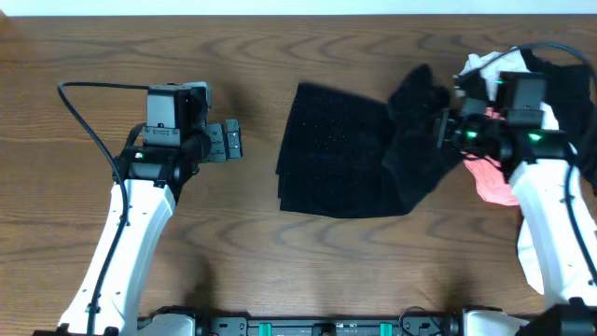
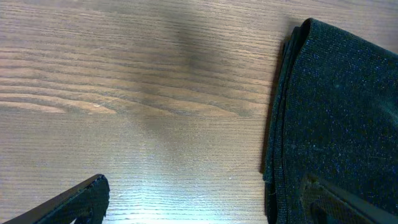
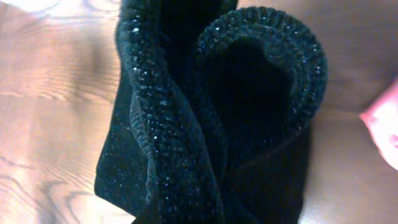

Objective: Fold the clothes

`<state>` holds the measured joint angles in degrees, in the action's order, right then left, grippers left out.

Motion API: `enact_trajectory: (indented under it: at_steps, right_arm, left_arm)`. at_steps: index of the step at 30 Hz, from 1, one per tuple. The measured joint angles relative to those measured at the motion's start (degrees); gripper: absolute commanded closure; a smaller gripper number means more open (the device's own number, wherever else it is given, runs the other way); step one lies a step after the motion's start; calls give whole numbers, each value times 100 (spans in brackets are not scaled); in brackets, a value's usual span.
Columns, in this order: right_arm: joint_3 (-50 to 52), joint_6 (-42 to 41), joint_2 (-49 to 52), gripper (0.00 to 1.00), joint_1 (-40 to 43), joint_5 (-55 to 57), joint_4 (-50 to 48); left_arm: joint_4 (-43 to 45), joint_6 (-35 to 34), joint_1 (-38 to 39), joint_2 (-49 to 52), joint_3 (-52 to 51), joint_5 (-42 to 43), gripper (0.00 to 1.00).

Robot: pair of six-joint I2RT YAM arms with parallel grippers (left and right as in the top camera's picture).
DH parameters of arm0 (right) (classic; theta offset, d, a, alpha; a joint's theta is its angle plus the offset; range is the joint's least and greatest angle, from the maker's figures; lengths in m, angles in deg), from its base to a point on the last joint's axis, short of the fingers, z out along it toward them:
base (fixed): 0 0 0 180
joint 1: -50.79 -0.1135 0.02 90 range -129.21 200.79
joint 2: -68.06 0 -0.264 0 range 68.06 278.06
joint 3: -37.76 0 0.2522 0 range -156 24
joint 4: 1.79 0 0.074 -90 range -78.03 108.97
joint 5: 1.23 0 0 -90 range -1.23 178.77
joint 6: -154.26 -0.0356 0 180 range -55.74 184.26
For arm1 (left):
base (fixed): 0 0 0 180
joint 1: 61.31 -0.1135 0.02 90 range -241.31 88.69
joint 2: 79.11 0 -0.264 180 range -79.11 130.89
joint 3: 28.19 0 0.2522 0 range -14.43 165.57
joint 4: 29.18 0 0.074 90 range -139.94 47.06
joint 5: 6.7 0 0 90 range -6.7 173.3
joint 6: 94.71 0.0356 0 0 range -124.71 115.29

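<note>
Two grippers split the work unevenly. The right gripper (image 1: 446, 129) is pinched tight on a bunched edge of the black knit garment (image 1: 331, 154) and holds that side up off the table (image 1: 280, 56), probably so it can be carried across the flat part as a fold. The garment lies mid-table, its left portion flat and layered. The left gripper (image 1: 229, 142) hovers near that left edge, jaws spread wide and empty, seemingly placed to pin or smooth it. A pile of pink and white clothes (image 1: 490, 177) sits by the right arm, unfolded.

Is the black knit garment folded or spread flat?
Partly folded: black knit garment shows doubled layers at its edge; right claw holds one end bunched.
</note>
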<state>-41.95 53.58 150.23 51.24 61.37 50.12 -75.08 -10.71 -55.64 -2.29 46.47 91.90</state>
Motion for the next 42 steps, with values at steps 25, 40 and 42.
enact_trajectory:
  at_steps: [25, 40, 42]
  right_arm:
    - [-2, -1294, 1982, 78, -2354, 610, -2485]
    - [-68, -1497, 2046, 11, -3038, 101, -3692]
    - [-68, -1502, 2046, 11, -3036, 81, -3687]
  left_arm:
    - [26, 2, 0, 0, 0, 0, 2]
    - [-28, 2, 0, 0, 0, 0, 2]
    - [-22, 7, 0, 0, 0, -2, 2]
